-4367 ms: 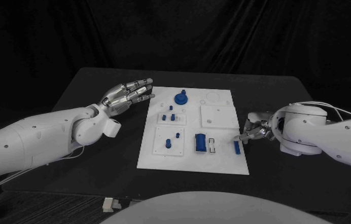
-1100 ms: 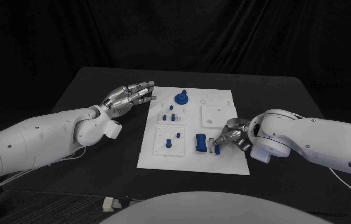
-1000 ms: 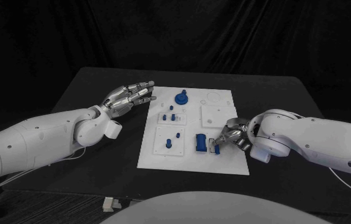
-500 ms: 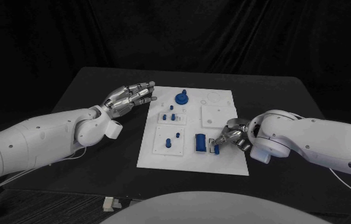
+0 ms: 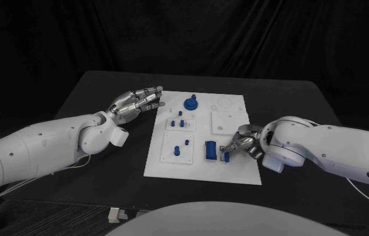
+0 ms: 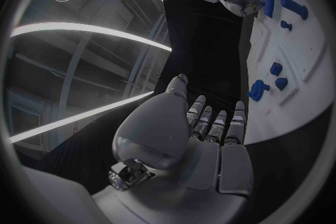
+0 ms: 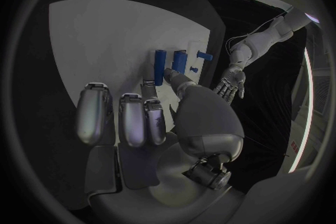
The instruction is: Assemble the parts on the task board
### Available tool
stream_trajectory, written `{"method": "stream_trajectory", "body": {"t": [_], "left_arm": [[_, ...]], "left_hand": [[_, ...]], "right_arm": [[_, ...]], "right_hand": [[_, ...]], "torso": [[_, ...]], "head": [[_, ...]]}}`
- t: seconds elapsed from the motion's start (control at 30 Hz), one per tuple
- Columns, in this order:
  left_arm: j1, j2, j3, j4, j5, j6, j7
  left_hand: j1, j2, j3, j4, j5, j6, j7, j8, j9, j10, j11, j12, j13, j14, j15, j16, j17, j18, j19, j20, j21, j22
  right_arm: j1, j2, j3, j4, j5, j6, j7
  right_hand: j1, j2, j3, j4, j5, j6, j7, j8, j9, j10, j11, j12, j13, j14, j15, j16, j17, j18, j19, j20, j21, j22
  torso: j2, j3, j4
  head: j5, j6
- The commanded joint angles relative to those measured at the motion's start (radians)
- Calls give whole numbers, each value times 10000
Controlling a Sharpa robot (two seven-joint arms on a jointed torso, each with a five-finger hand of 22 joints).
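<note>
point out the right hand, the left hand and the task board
right hand [image 5: 245, 142], head view, on the knuckles above the blue peg.
left hand [image 5: 137, 102], head view, middle of the spread fingers.
task board [image 5: 200, 173], head view, bare near edge of the plate.

Black table [image 5: 100, 94], matte top. Dark pleated curtain [image 5: 200, 28] hangs behind it, across whole back. Left wrist view: long bright light strips [image 6: 84, 31] curving overhead on ceiling.

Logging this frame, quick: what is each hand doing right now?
Left hand: open, holding nothing, beside the task board.
Right hand: pinching a small blue part over the board.
</note>
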Motion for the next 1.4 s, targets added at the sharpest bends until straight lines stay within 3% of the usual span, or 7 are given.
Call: {"method": "stream_trajectory", "body": {"t": [0.03, 0.67, 1.23, 1.4], "left_arm": [[-15, 22, 10, 8, 59, 125, 75], [-23, 36, 10, -9, 59, 151, 44], [-34, 60, 10, -26, 59, 191, 39], [-40, 67, 10, -32, 59, 208, 25]], "left_hand": [[14, 131, 78, 28, 59, 20, 41, 44, 15, 4, 60, 31, 10, -50, 34, 16, 5, 29, 71, -16, 41, -11], [14, 131, 78, 28, 59, 20, 41, 44, 15, 4, 60, 31, 10, -50, 34, 16, 5, 29, 71, -16, 41, -11], [10, 142, 89, 31, 58, 14, 44, 44, 14, 0, 62, 23, 8, -51, 30, 19, 5, 33, 69, -17, 40, -23], [10, 142, 89, 31, 58, 14, 44, 44, 14, 0, 62, 23, 8, -51, 30, 19, 5, 33, 69, -17, 40, -23]], "right_arm": [[-9, -44, 2, 69, 28, -220, 51], [38, 13, 3, 57, -294, -53, -167], [37, 207, 3, -171, -459, 198, -379], [37, 226, 3, -193, -467, 223, -403]], "right_hand": [[154, 59, -56, -13, 70, -8, -54, 86, 82, 1048, -89, 36, 2635, 533, -100, 9, -6, 4, 212, -65, -50, 1802], [28, 34, -303, 200, -136, -327, -36, 413, 474, 1048, -85, 36, 2635, 524, -106, -17, -58, 15, 191, -91, -129, 1778], [-683, -78, -1075, 1109, -1804, -691, 47, 763, 841, 1048, -13, 36, 2635, 525, -48, -26, -86, 20, 194, -40, -172, 1770], [-826, -87, -1241, 1294, -2016, -729, 55, 797, 869, 1048, -3, 36, 2635, 526, -40, -23, -81, 23, 193, -31, -183, 1768]], "torso": [[0, 1, 0], [2, 2, 0], [1, 0, -1], [1, 0, -1]], "head": [[2, -2], [5, -2], [13, -2], [19, -2]]}}
